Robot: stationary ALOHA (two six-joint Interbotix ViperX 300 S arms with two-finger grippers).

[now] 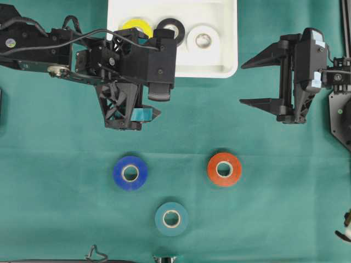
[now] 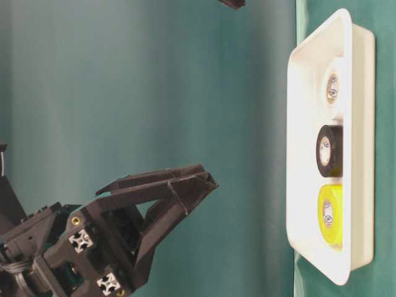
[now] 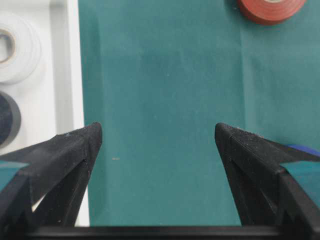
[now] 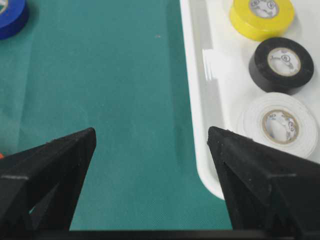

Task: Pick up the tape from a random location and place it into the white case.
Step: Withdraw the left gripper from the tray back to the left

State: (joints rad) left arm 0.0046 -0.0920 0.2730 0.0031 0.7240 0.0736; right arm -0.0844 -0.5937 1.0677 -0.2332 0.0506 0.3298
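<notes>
A robotics lab: two arms over a green-clothed table (image 1: 55, 208).

No legible text can be made out. Small print is seen on the core labels of the yellow roll (image 4: 261, 15), the black roll (image 4: 282, 62) and the white roll (image 4: 280, 125), but it is too small to be read.

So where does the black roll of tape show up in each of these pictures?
Overhead: black roll in the white case, top centre, between yellow and white rolls.
Table-level: black roll right of centre, middle of three.
Left wrist: black roll at the left edge, partly cut off.
Right wrist: black roll upper right.
Shared landmark: the white roll beside it.
</notes>
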